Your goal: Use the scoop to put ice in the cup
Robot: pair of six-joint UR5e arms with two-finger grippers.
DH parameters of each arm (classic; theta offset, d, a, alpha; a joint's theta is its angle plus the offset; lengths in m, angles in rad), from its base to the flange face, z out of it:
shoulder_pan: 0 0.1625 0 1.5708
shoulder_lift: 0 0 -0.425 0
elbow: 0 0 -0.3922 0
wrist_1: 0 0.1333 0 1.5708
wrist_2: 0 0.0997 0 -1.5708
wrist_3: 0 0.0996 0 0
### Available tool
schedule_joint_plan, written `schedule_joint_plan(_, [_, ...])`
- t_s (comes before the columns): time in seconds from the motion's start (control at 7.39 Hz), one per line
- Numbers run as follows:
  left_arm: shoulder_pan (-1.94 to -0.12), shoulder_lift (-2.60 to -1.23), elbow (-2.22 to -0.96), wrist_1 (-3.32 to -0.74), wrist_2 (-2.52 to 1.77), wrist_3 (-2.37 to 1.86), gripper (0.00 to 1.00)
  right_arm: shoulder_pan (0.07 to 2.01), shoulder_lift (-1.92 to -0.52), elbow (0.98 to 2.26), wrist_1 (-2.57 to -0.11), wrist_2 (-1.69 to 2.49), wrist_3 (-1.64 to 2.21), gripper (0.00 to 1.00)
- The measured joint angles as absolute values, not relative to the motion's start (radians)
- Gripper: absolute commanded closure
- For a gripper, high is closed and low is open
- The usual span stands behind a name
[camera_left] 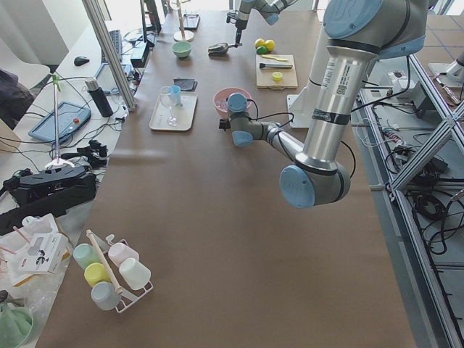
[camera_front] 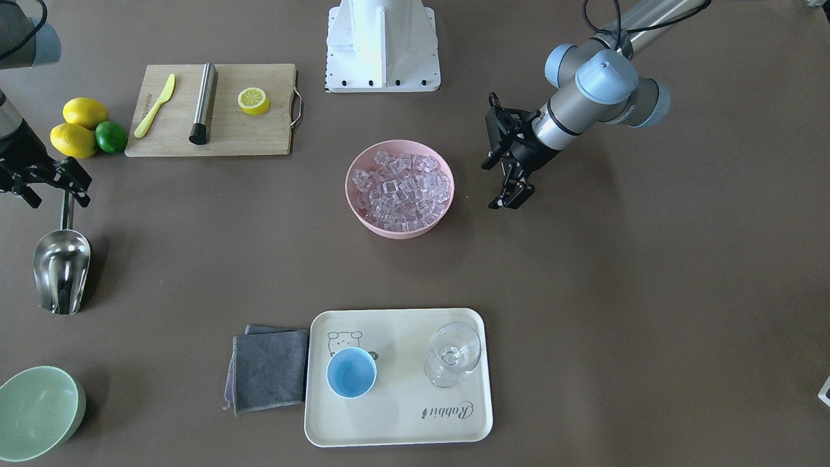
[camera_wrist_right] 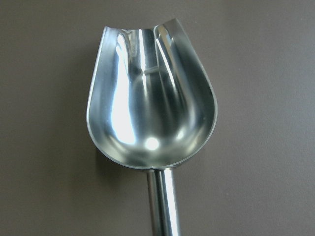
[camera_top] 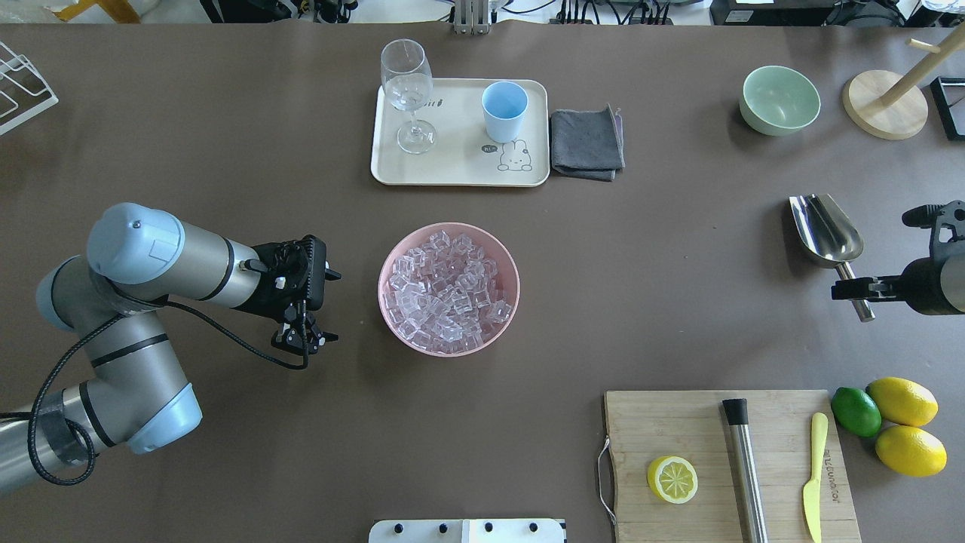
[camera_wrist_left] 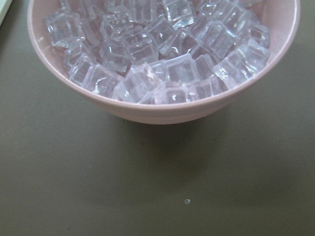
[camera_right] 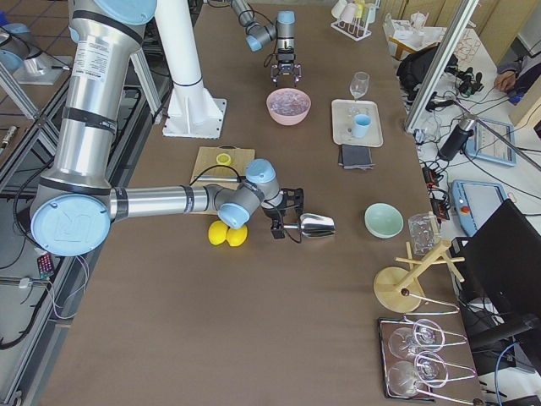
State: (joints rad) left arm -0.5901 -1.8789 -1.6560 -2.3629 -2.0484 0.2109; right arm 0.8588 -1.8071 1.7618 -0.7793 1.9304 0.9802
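The steel scoop [camera_front: 61, 269] lies on the table at the robot's far right, its trough empty in the right wrist view [camera_wrist_right: 147, 108]. My right gripper [camera_front: 57, 194] is open, its fingers on either side of the scoop's handle [camera_top: 863, 302]. The ice [camera_front: 402, 188] fills a pink bowl [camera_front: 355, 201] at mid table. My left gripper [camera_front: 512, 198] hovers open and empty beside that bowl; its wrist view shows the ice [camera_wrist_left: 157, 54] close up. The light-blue cup [camera_front: 351, 371] stands empty on a cream tray [camera_front: 402, 415].
A clear stemmed glass [camera_front: 454, 353] shares the tray, with a grey cloth [camera_front: 269, 370] beside it. A pale green bowl [camera_front: 35, 412] stands beyond the scoop. A cutting board [camera_front: 214, 110] holds a yellow knife, a steel cylinder and half a lemon; lemons and a lime [camera_front: 111, 137] lie beside it.
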Motion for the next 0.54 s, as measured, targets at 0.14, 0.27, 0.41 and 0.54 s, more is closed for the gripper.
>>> schedule_joint_plan(0.14, [-0.583,-1.887,-1.650,-2.363,-2.045,0.210,0.01,0.857,-1.809,1.740,-0.738,1.932,0.996,0.59])
schedule_joint_plan(0.27, [-0.581,-1.896,-1.639,-2.364,-2.044,0.210,0.01,0.855,-1.811,1.730,-0.721,1.936,1.003,0.71])
schedule_joint_plan(0.41, [-0.580,-1.909,-1.630,-2.363,-2.042,0.210,0.01,0.854,-1.811,1.728,-0.717,1.938,1.005,0.71])
schedule_joint_plan(0.54, [-0.578,-1.935,-1.607,-2.362,-2.039,0.209,0.01,0.852,-1.812,1.727,-0.716,1.938,1.006,0.71])
